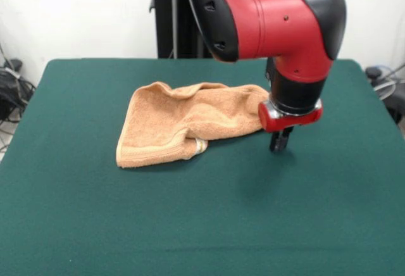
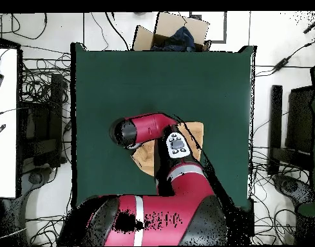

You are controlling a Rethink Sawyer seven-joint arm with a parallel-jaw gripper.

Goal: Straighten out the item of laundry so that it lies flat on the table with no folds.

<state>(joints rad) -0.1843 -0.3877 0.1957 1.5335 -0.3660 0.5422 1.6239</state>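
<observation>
**Towel still bunched up**

The small peach-orange terry-cloth towel (image 1: 183,124) lies crumpled on the big dark green felt table (image 1: 202,225) — one corner folded under. The black gripper (image 1: 280,142) hangs beside its edge; open or closed, I cannot tell. From overhead, the red arm (image 2: 161,138) hides most of the towel.

Towel (image 1: 183,124) on table (image 1: 209,219); end effector (image 1: 280,142) seemingly at its right end.

**Cloth below, gloss above**

The small peach-orange terry-cloth towel (image 1: 183,127) looks nubbly, soft and matt. Under it the dark green felt-like worktop (image 1: 202,225) is flat, dull and lint-free. The red-and-black arm shell (image 1: 278,16) above the hand is smooth, glossy plastic.
</observation>
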